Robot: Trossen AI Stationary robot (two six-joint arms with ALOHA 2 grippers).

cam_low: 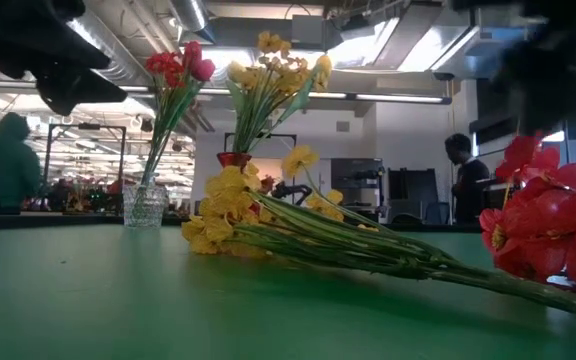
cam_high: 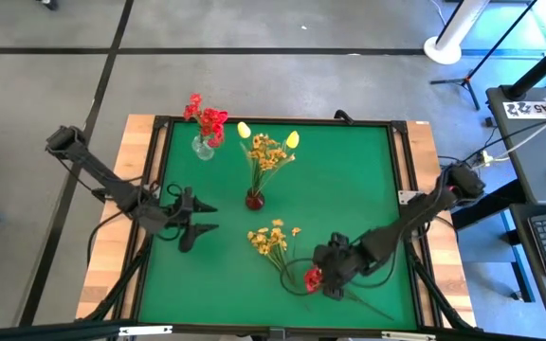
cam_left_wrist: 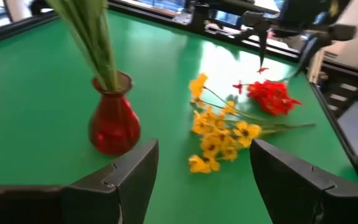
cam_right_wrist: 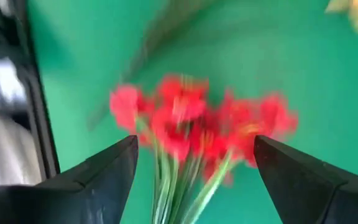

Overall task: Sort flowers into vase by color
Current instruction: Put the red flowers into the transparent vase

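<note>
On the green worktop [cam_high: 368,170], the right end effector [cam_high: 322,281] hovers over the red spray [cam_high: 313,278] lying near the front edge, its fingers spread wide to either side of the blossoms and grasping nothing. The left end effector [cam_high: 207,217] waits released at the worktop's left side, pointing toward the red vase [cam_high: 254,200] holding yellow flowers [cam_high: 267,150]. A loose yellow spray [cam_high: 271,238] lies just beside the red one, and red flowers [cam_high: 206,117] stand in the clear glass vase [cam_high: 203,147] at the back.

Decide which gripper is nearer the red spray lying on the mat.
Right. The right gripper hangs open directly over the red spray; the left gripper waits open across the mat, beside the red vase.
</note>
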